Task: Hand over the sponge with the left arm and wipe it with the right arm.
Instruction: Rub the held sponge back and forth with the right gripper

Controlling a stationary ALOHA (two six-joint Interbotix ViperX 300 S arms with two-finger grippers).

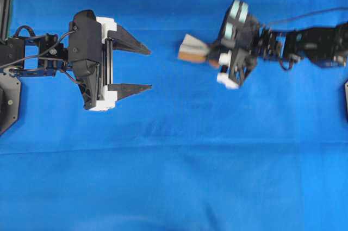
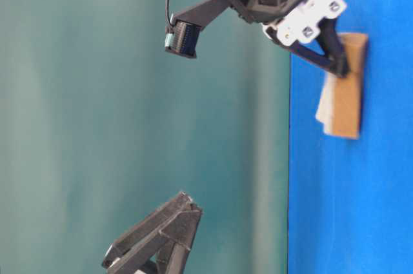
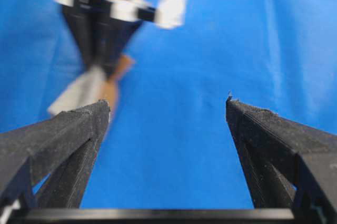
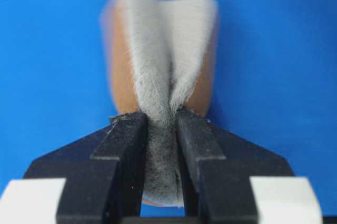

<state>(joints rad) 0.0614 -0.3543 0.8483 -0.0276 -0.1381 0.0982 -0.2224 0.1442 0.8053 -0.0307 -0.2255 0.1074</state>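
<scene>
Where the right gripper pinches: sponge lengthwise ahead, folded.

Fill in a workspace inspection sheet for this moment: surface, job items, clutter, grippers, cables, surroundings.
Surface: blue cloth, lightly creased.
Job's things: sponge, grey-white felt face and orange-brown layer, pinched so that it folds.
Clutter: nothing seen.
Grippers: right gripper shut on the sponge, blurred in the overhead view; left gripper open wide, holding nothing, apart from the sponge.
Cables: black cable along the right arm; black cable loops at the left arm's wrist.
Surroundings: teal backdrop in the table-level view.
</scene>
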